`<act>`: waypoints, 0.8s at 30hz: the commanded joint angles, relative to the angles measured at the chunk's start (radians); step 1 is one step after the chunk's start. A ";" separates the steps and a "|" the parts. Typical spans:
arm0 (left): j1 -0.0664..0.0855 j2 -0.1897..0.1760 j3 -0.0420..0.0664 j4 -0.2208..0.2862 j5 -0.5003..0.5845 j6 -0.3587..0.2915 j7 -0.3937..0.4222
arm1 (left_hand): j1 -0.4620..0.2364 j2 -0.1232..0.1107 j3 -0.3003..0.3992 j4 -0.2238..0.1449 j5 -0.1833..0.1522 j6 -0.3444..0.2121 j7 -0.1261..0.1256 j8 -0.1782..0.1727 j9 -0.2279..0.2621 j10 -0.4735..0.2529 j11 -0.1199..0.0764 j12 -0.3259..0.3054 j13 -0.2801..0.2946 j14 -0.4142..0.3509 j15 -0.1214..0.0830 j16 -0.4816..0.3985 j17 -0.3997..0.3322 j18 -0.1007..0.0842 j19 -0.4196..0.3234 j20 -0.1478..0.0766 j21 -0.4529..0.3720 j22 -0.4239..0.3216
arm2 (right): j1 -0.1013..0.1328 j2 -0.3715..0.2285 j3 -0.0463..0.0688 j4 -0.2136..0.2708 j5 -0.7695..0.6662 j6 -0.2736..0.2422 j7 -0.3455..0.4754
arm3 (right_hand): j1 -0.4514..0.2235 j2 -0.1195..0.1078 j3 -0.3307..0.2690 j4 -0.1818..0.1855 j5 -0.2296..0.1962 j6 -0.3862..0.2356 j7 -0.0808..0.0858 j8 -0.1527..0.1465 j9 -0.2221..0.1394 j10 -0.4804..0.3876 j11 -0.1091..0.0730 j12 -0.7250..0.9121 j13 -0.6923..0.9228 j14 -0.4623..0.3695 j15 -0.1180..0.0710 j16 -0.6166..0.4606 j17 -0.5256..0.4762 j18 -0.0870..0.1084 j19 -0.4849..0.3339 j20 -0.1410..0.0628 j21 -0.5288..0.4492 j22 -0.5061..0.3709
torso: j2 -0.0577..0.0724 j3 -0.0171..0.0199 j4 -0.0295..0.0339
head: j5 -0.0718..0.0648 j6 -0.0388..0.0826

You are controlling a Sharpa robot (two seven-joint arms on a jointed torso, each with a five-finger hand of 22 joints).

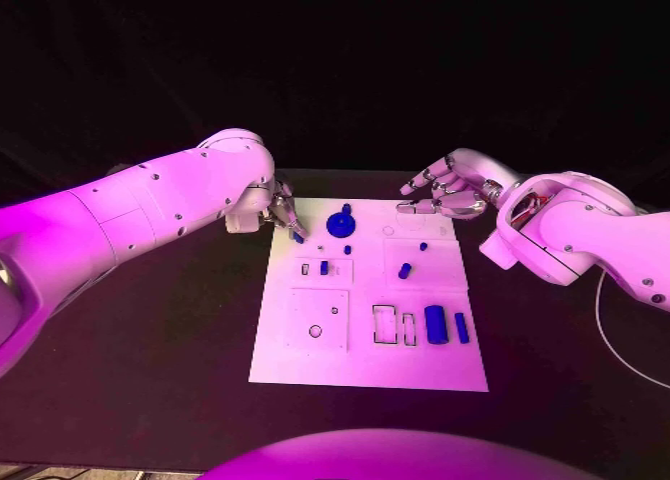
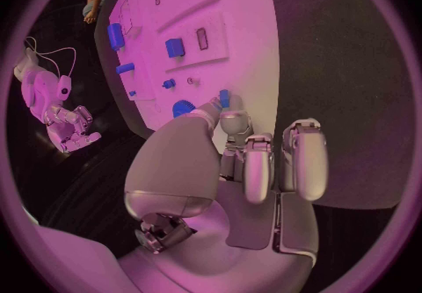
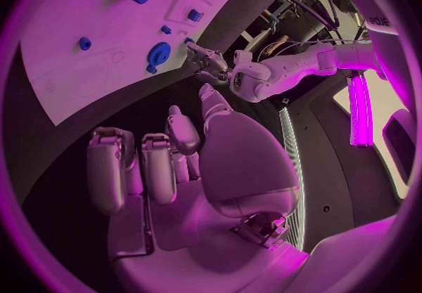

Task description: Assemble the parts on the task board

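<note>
On task board (image 1: 367, 372), blue parts (image 1: 436, 325)

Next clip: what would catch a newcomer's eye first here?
The white task board in the middle of the black table, dotted with small blue parts such as the round blue gear near its far edge. The left hand holds a small blue part at the board's far left corner; the right hand hovers beyond the far right corner.

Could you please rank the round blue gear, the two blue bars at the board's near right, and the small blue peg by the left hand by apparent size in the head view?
1. Round blue gear.
2. The two blue bars: together about gear-sized, so the top ranking is unsure; the wider outranks the thinner.
3. Small blue peg by the left hand.
</note>
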 commanded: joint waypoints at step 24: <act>-0.019 -0.166 -0.008 0.279 0.054 -0.180 0.046 | -0.055 -0.088 0.276 -0.177 0.059 0.038 0.000 0.007 -0.001 0.039 -0.005 0.007 -0.002 0.101 0.001 0.003 0.263 -0.004 0.052 -0.004 0.027 0.172 | -0.001 -0.006 0.000 0.002 0.003 0.006 0.009 | 0.003 0.006 -0.008 0.000 0.004 0.007 0.001 0.006 0.001 0.001 -0.005 0.006 0.001 0.084 -0.006 -0.007 0.170 0.009 -0.005 -0.005 -0.005 0.010 | -0.001 -0.0004 0.0030 | 0.008 -0.001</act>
